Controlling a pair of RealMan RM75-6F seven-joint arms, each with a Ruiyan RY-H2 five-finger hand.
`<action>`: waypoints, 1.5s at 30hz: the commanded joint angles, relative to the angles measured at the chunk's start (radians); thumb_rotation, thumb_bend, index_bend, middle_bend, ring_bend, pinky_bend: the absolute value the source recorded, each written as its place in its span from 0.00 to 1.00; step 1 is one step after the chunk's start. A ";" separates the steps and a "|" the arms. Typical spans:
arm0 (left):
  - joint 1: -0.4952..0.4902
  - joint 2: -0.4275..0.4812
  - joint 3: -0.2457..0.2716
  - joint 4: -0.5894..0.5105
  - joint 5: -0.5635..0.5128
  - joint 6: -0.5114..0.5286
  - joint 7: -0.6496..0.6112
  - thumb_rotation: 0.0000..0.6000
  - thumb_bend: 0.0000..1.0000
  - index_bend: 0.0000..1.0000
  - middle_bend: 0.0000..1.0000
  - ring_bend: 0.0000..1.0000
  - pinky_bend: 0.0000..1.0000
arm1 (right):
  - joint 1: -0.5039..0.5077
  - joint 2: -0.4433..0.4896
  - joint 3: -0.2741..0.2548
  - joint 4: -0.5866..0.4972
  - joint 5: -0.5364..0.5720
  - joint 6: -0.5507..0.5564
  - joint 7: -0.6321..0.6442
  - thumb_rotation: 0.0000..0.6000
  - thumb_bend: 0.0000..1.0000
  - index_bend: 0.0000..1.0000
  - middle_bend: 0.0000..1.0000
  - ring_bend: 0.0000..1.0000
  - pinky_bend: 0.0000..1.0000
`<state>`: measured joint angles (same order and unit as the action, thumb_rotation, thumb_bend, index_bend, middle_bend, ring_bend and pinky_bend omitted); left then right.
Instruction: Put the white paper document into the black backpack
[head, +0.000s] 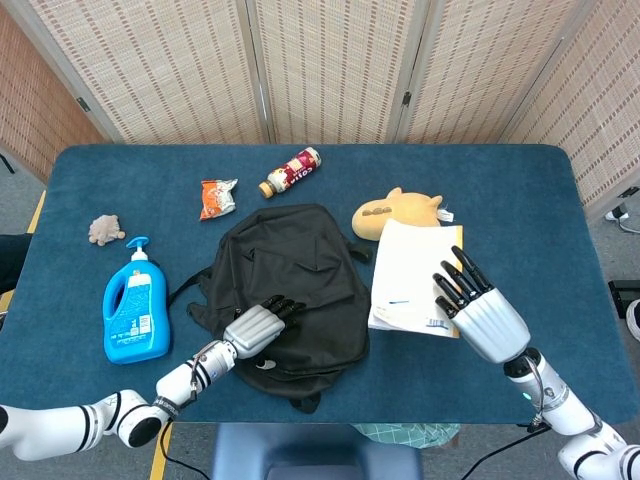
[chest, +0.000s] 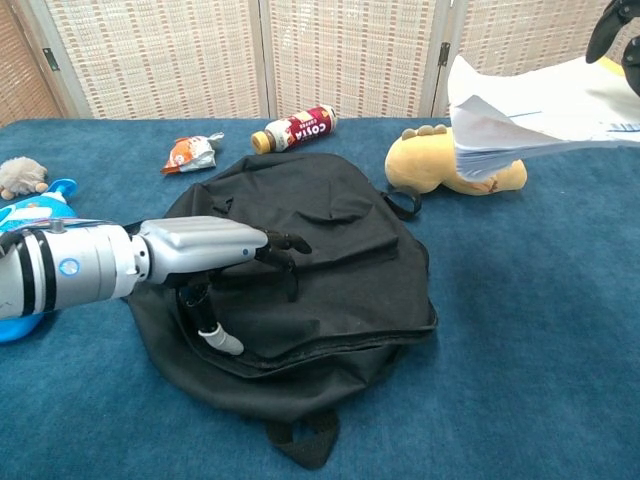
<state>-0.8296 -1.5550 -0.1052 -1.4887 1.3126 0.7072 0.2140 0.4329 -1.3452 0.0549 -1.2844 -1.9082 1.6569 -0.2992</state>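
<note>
The black backpack lies flat in the middle of the blue table, its front pocket up and its main zip open along the near edge. My left hand lies on its lower front with the fingers stretched out over the fabric; in the chest view the left hand has its thumb hanging down over the bag. The white paper document is a stack of sheets right of the backpack. My right hand holds it by the right edge, lifted off the table. In the chest view the document hangs above the plush.
A yellow plush toy lies just behind the papers. A drink bottle and a snack packet lie behind the backpack. A blue detergent bottle and a small grey plush sit at the left.
</note>
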 joint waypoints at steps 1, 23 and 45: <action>0.008 -0.030 0.002 0.038 0.013 0.035 -0.033 1.00 0.34 0.47 0.15 0.12 0.00 | -0.002 -0.002 0.000 0.005 0.000 0.001 0.004 1.00 0.44 0.77 0.41 0.27 0.11; 0.011 -0.010 -0.112 0.140 0.020 0.131 -0.420 1.00 0.56 0.58 0.27 0.22 0.00 | -0.027 0.004 -0.027 -0.069 -0.142 0.139 0.056 1.00 0.45 0.77 0.41 0.28 0.11; -0.072 0.051 -0.254 0.179 -0.205 0.045 -0.422 1.00 0.57 0.57 0.27 0.21 0.00 | 0.053 -0.138 -0.112 -0.060 -0.251 -0.040 0.204 1.00 0.45 0.77 0.41 0.29 0.14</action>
<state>-0.9012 -1.5060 -0.3595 -1.3075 1.1092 0.7514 -0.2102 0.4729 -1.4668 -0.0586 -1.3604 -2.1653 1.6335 -0.1088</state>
